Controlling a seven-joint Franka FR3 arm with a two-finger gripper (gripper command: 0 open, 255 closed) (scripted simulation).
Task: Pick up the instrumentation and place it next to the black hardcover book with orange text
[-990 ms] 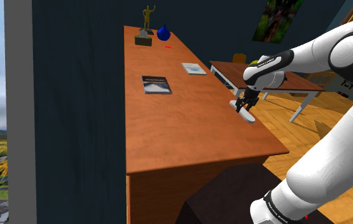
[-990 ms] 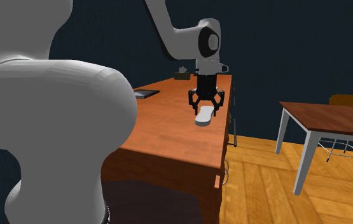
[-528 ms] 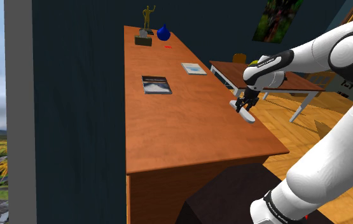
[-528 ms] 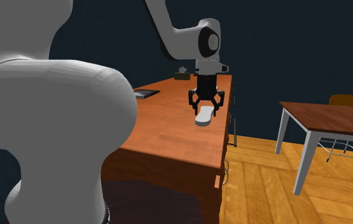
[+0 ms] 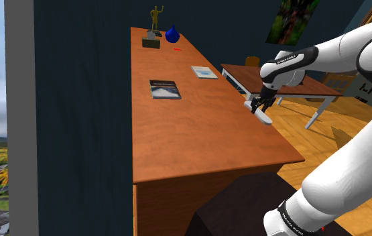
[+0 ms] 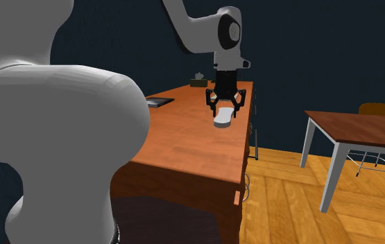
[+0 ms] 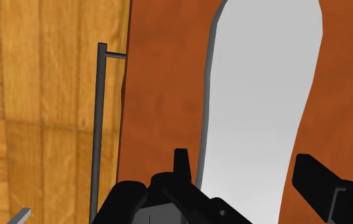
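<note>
One white arm (image 5: 352, 53) with one black claw (image 5: 259, 108) reaches over a long orange-brown table (image 5: 191, 141). The table carries two books, one statuette (image 5: 156, 19), one blue vase (image 5: 171, 33) and one small dark box (image 5: 151, 43). A second table (image 5: 312, 87) with pale legs stands at the right of the shoulder view.

The one white instrument (image 5: 265, 119), long and rounded with a grey rim, sits right of centre in the shoulder view, at the table's right-hand edge. It hangs directly under the claw, tilted a little. In the second exterior view it shows just above the middle of the frame, with the claw (image 6: 224, 109) straddling the instrument (image 6: 223, 120) from above. The wrist view has the instrument (image 7: 264, 83) running lengthwise away from the claw (image 7: 240, 158), and the two black fingers (image 7: 181, 167) press against its long sides, so the claw grips it. Beside it there are the table top (image 7: 162, 95), a grey bar handle (image 7: 98, 127) and wooden floor (image 7: 41, 95).

The dark book (image 5: 165, 89) lies flat near the middle of the shoulder view, well apart from the instrument. The pale book (image 5: 204, 72) lies further up and to the right of it.

What the vase or the box may hold cannot be seen.
</note>
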